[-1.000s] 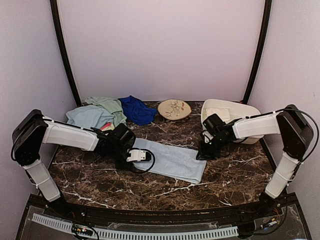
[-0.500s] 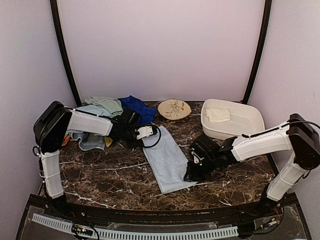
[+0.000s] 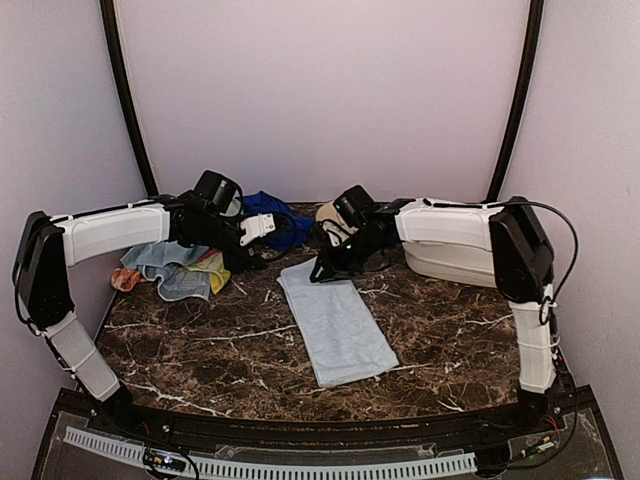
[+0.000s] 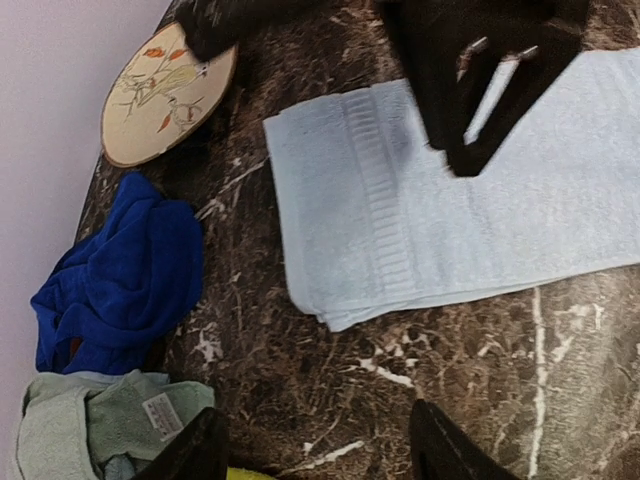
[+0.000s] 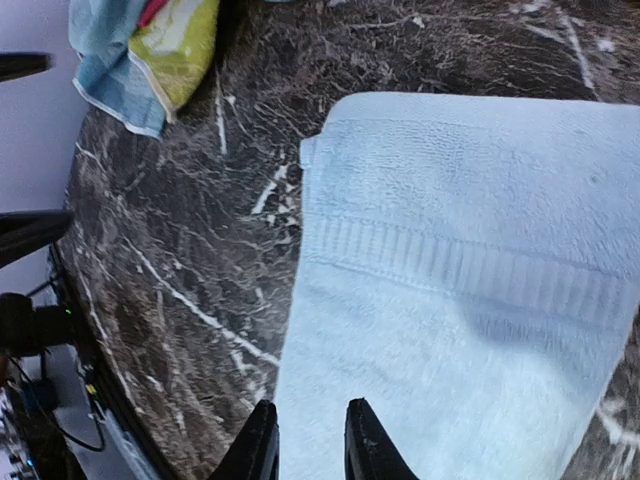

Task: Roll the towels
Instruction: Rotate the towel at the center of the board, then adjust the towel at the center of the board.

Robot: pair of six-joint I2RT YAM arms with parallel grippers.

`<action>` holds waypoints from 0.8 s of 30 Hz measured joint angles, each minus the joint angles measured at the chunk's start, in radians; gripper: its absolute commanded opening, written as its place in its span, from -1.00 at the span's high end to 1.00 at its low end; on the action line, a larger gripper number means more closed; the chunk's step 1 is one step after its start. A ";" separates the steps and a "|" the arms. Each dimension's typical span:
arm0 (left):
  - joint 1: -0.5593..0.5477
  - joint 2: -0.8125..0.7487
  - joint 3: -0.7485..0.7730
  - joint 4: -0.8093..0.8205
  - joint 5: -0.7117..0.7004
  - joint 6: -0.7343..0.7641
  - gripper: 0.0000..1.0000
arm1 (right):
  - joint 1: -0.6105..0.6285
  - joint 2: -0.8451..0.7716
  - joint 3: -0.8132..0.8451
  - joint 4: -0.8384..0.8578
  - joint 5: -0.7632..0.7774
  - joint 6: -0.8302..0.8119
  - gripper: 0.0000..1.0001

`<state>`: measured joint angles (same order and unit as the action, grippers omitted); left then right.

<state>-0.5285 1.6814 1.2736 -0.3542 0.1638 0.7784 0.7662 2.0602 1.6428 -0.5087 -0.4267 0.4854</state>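
Observation:
A light blue towel point(image 3: 340, 322) point(image 4: 450, 200) point(image 5: 470, 300) lies flat on the marble, folded into a long strip running from far left to near right. My right gripper point(image 3: 325, 268) point(image 5: 311, 445) hovers over its far end, jaws a narrow gap apart with nothing between them. My left gripper point(image 3: 255, 250) point(image 4: 315, 455) stands part open over bare marble just left of that end, holding nothing. More towels lie in a heap at the far left: royal blue point(image 3: 278, 218) point(image 4: 120, 280), pale green point(image 4: 90, 430), yellow point(image 3: 208, 270) point(image 5: 180, 40) and another light blue point(image 3: 165, 262) point(image 5: 105, 50).
A round beige patterned plate point(image 3: 334, 214) point(image 4: 165, 95) sits at the back centre, partly behind the right gripper. A white tub point(image 3: 470, 262) stands at the back right behind the right arm. Dark marble table point(image 3: 200, 350) extends to the near edge.
The towel was swung from lying crosswise to lengthwise. Both arms moved toward the back, the right one from the near end to the far end. The left gripper opened and let go.

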 measured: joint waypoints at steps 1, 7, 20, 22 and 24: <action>-0.004 -0.021 -0.005 -0.028 0.045 0.003 -0.23 | -0.006 0.060 0.049 -0.017 -0.011 -0.042 0.56; -0.043 -0.044 -0.047 -0.161 0.174 0.028 -0.15 | -0.029 0.283 0.176 -0.079 -0.096 -0.158 0.62; -0.271 -0.017 -0.075 -0.205 0.276 0.038 -0.20 | -0.026 0.237 -0.015 0.294 -0.066 0.104 0.73; -0.319 -0.014 -0.095 -0.193 0.278 0.038 -0.25 | -0.021 0.224 -0.051 0.351 -0.049 0.131 0.73; -0.367 -0.013 -0.127 -0.183 0.275 0.037 -0.26 | -0.018 0.213 -0.083 0.400 -0.035 0.148 0.73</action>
<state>-0.8955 1.6680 1.1469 -0.5377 0.4393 0.8158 0.7483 2.2734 1.5600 -0.1085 -0.4614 0.6334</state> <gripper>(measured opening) 0.619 0.136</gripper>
